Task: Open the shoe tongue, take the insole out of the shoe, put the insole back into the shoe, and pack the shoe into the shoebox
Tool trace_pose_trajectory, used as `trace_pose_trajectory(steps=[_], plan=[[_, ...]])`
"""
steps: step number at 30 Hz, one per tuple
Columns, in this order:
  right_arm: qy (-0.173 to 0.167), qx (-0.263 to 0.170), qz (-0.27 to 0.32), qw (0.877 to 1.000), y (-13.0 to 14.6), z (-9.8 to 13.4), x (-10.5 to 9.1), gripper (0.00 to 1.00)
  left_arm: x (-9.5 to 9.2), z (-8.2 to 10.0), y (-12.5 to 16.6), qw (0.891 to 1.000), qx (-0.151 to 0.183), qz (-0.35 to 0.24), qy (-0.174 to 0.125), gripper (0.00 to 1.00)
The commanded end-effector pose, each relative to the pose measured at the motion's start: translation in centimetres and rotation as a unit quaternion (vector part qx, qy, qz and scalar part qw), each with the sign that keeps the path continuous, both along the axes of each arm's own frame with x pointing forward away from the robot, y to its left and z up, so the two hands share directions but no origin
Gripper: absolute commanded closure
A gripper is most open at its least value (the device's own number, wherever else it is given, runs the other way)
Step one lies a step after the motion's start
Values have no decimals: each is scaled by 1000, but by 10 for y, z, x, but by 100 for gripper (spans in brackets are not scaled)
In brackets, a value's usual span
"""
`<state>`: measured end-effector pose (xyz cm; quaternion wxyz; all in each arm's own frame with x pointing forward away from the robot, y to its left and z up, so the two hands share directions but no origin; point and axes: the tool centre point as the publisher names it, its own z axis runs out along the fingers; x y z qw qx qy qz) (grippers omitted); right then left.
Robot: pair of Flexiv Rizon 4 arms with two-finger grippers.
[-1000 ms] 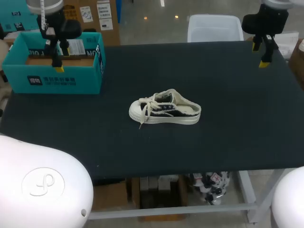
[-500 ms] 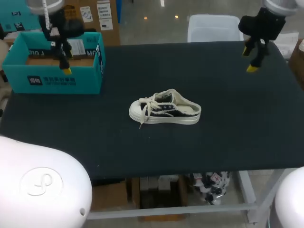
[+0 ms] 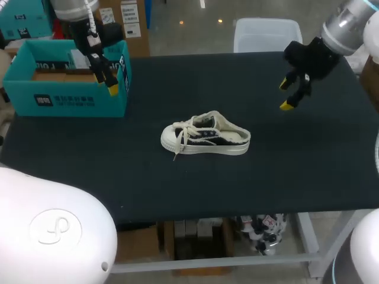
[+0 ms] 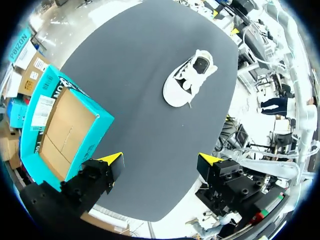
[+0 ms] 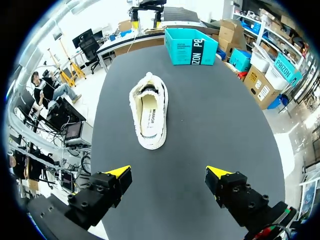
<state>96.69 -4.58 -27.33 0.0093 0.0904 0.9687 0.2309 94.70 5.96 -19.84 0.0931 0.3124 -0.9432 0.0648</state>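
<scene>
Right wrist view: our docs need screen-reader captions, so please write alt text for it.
A white shoe lies on the black table ahead of the open, empty right gripper, heel end nearest it, with the insole showing inside. A teal shoebox stands beyond the shoe, near the table's far edge.

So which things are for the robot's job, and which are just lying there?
For the job: shoe, insole inside it, teal shoebox, left pincer and right pincer, both open.
Just there: the black table underneath.
</scene>
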Motion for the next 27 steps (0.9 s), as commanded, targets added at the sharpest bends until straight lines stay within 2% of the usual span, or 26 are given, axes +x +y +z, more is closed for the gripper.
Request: trace_pose_trajectory(steps=[1,2,4,6,11,13,15,27], plan=[[-47,23,-27,998,11,-24,-7,0,-1,-13,-6,999,3,34,1,0],[-48,38,-29,998,15,-27,-8,0,-2,-14,-9,999,-2,33,5,0],[-48,39,-31,998,22,-33,-9,0,-4,-19,-16,999,3,44,6,0],[-48,53,-31,997,28,-39,-10,0,-7,-23,-22,999,1,41,18,0],[-53,63,-42,996,41,-50,-13,0,-14,-28,-33,997,23,73,8,0],[-51,80,-48,994,45,-55,-14,0,-15,-29,-36,996,23,84,12,0],[-55,103,-57,992,50,-59,-15,0,-18,-30,-39,995,30,91,3,0],[-55,103,-57,992,50,-59,-15,0,-18,-30,-39,995,30,91,3,0]])
